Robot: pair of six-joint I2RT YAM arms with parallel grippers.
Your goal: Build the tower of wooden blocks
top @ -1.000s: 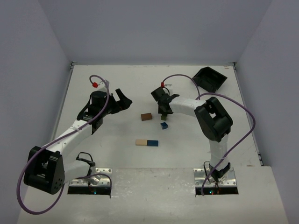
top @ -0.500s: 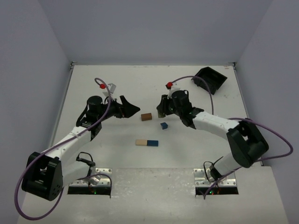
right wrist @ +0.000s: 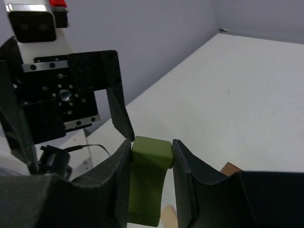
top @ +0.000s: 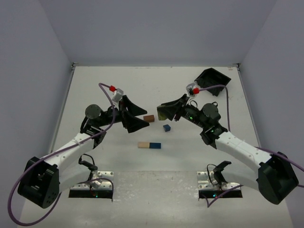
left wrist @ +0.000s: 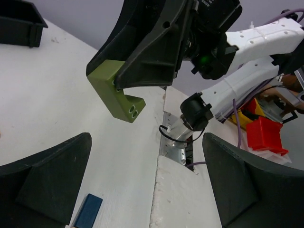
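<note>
Broadly, white table (top: 118, 90) beneath both arms. Well beyond the right pincer (right wrist: 151, 146), off toward the far corner: black bin (top: 212, 80), tilted, its inside too dark to tell any contents. Same bin cut off by the frame edge in the left wrist view. Left pincer (top: 137, 117) held above the table, fingers spread wide, tips facing the right pincer across a small gap. Right pincer closed on an olive green block (right wrist: 148, 190), pads pressed on its two sides, the block's lower end cut off by the frame in the right wrist view. From the left wrist, the same block seen as an angled piece with two small holes in one face. Wood block tower not yet stacked, its pieces loose on the table. Below the gap between the two pincers, just beside the left fingertips: reddish brown block (top: 149, 118). Under the right pincer, on its near side: small dark blue cube (top: 166, 127). Nearer the arm bases than either pincer: tan block (top: 143, 144) and flat dark blue block (top: 156, 145), touching end to end. Low between the left fingers in the wrist view: one dark blue piece, partly cut off, hard to tell which of the two.
</note>
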